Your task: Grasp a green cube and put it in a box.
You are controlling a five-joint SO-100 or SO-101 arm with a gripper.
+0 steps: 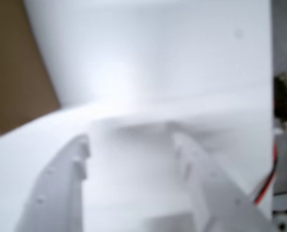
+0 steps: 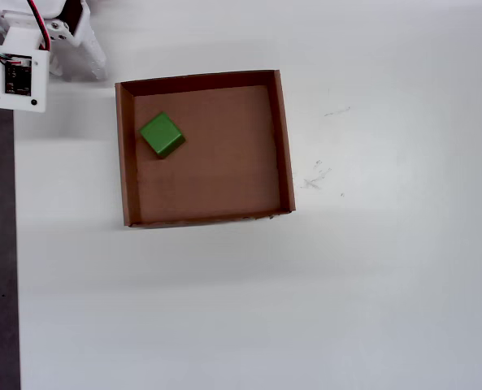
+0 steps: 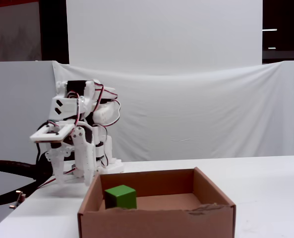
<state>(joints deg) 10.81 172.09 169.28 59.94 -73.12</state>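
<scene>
Nearest the fixed camera stands the box (image 3: 156,218), its front wall ragged along the top edge and its brown floor showing beyond. The green cube (image 3: 121,197) sits on that floor toward the left wall as this view shows it; from overhead the green cube (image 2: 161,134) lies turned at an angle in the upper-left part of the box (image 2: 284,138), close to the left wall and apart from the top wall. The box rests on the white table (image 2: 306,309), nearer the table's left edge than its right and in the upper half of the overhead view, with faint scuff marks (image 2: 315,177) on the surface just to its right. Beyond the box in the fixed view, the arm (image 3: 80,134) is folded up at the far left corner of the table, clear of the box, and the gripper (image 3: 72,171) hangs pointing downward just above the tabletop. In the blurred wrist view the gripper (image 1: 133,154) has its two white fingers (image 1: 61,183) spread apart with nothing between them, over bare white table, and a brown corner of the box (image 1: 17,72) shows at the left edge. A white cloth backdrop (image 3: 196,114) hangs behind everything.
</scene>
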